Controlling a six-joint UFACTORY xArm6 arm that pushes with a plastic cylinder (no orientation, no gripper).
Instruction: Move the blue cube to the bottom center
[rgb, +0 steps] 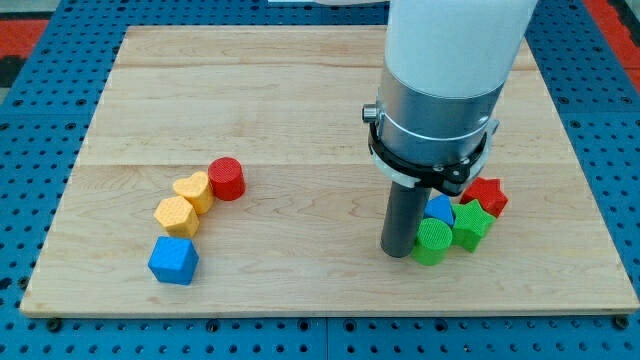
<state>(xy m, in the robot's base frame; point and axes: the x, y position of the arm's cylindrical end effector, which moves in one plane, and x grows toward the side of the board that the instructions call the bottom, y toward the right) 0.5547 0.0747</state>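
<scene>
Near the view's bottom left, the blue cube (173, 261) is lying well apart from the tip (398, 252), which is holding nothing beside the green cylinder (432, 242). Light, rigid, probably sliding easily, it wants pushing on its left face.

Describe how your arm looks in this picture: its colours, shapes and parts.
My arm's upper part is a wide, smooth white cylinder. Below it sits a silver metal collar with a thin black ring clamped around its lower edge. From there a straight dark grey rod goes down to my tip. No cables or markings show.
</scene>
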